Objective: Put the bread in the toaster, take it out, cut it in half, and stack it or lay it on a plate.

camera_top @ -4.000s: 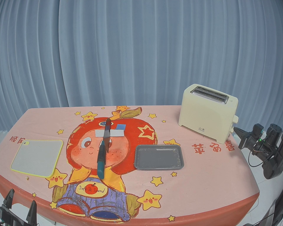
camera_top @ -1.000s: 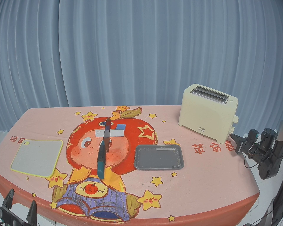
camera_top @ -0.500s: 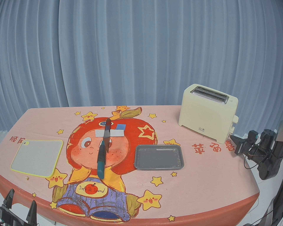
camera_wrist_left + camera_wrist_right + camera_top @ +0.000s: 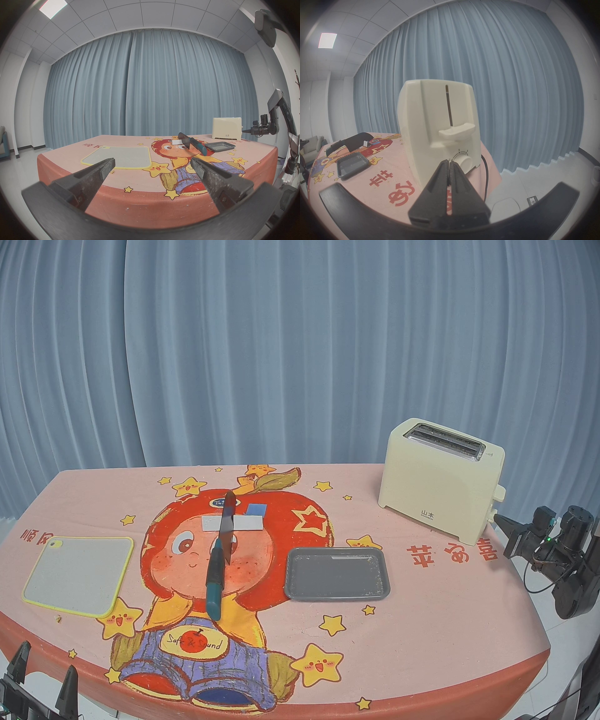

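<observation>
The cream toaster (image 4: 440,487) stands at the table's back right, its two top slots facing up. In the right wrist view its end face (image 4: 437,125) is close ahead, with the lever (image 4: 457,130) low in its slot above a round dial (image 4: 463,162). My right gripper (image 4: 499,520) (image 4: 449,163) is shut and empty, its tip just off the table edge, pointing at that end near the dial. A teal-handled knife (image 4: 217,565) leans on a white rest at mid table. The grey plate (image 4: 337,574) lies bare. My left gripper (image 4: 44,680) (image 4: 151,164) is open just in front of the front left table edge.
A yellow-rimmed cutting board (image 4: 79,574) lies at the left of the table. A black cord (image 4: 486,178) runs down behind the toaster. A blue curtain hangs behind the table. Open tablecloth lies between the plate and the toaster.
The right gripper sank a little beside the toaster between 4 s and 1 s ago, and has since risen slightly back toward the lever end. The left arm has stayed still.
</observation>
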### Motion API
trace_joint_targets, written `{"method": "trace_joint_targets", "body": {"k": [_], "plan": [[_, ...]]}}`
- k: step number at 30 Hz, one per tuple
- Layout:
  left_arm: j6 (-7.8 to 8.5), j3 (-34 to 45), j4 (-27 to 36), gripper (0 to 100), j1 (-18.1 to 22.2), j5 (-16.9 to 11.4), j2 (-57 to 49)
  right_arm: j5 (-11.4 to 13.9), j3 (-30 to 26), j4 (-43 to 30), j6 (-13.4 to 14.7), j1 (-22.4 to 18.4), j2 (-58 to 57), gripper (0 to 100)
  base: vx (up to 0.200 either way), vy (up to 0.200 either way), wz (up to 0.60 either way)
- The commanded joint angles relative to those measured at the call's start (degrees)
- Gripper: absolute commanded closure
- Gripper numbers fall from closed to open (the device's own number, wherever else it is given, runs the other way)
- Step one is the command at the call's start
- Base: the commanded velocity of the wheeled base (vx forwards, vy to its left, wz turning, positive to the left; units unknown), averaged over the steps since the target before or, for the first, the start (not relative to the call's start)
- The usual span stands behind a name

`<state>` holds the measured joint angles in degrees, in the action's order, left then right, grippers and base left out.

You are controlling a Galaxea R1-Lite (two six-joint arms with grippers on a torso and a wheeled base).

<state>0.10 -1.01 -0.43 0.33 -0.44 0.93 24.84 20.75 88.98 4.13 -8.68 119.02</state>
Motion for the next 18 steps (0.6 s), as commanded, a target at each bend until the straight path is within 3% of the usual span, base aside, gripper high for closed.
{"method": "trace_joint_targets", "body": {"k": [1, 18], "plan": [[-0.01, 1.0, 0.0, 0, 0.0, 0.0, -0.9, -0.2, 1.0, 0.3, 0.0, -0.2, 0.0, 100, 0.000, 0.000, 0.00], [-0.01, 1.0, 0.0, 0, 0.0, 0.0, -0.9, -1.2, 1.5, 0.3, -0.4, -0.5, 2.7, 100, 0.000, 0.000, 0.00]]}}
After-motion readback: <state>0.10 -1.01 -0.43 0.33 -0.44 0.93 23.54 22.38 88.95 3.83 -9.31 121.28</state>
